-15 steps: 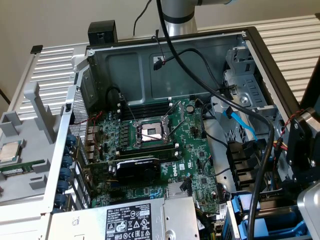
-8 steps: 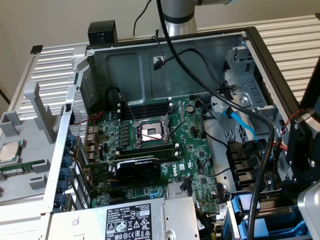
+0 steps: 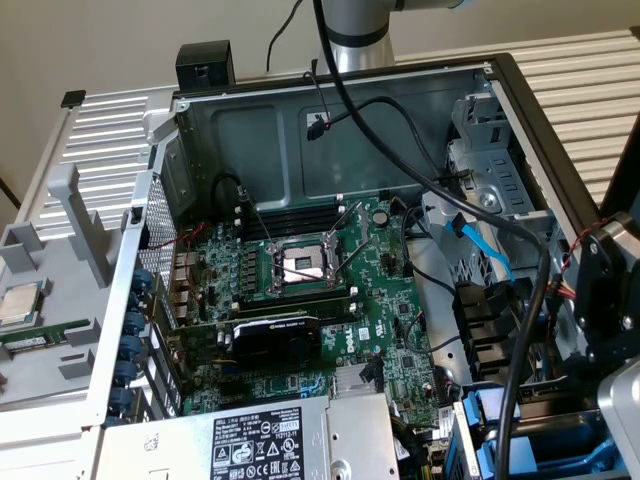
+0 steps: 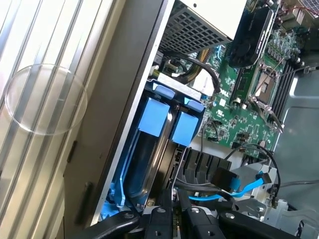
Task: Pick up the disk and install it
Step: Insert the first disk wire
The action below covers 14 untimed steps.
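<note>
I'm seeing small square silver CPU chip [image 3: 20,303] lying on grey tray [image 3: 40,400] at ext. view's left, w/ green motherboard [image 3: 310,290] sitting mid-case. At ext. view's right, silver disk in bright blue plastic carrier [image 4: 149,149] is sitting in the drive bay. Black end effector [image 4: 175,206] is hanging just beside its near end; can't tell if it's apart or clamped.

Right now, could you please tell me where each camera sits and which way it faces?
Exterior view: off the arm, high, looking down into the open computer case; the arm shows at top.
Wrist view: on the wrist, facing the blue carriers past the gripper.
Shared: the motherboard and blue carriers.
</note>
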Each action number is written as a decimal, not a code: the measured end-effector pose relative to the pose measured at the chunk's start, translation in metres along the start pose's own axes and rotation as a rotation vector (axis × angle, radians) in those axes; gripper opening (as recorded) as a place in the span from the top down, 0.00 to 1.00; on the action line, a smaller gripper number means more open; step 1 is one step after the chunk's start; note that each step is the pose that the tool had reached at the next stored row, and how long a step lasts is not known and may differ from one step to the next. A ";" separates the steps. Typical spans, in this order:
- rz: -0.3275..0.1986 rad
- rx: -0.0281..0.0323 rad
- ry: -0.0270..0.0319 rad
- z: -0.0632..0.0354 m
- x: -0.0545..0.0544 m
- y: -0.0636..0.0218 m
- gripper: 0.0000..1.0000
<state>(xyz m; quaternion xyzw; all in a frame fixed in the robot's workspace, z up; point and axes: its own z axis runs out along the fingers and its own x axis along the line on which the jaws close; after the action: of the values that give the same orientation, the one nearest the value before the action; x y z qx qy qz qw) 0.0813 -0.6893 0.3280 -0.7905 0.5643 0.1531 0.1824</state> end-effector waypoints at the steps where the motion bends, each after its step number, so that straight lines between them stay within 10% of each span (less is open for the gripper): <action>1: 0.000 -0.0002 0.0004 -0.0012 -0.001 -0.0003 0.84; 5: 0.001 -0.0048 0.0142 -0.0022 -0.007 -0.0018 0.84; 14: 0.003 -0.0282 0.0851 0.0015 -0.023 -0.0065 0.84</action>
<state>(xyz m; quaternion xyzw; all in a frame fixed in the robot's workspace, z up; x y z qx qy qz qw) 0.0803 -0.6677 0.3375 -0.7979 0.5706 0.1276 0.1468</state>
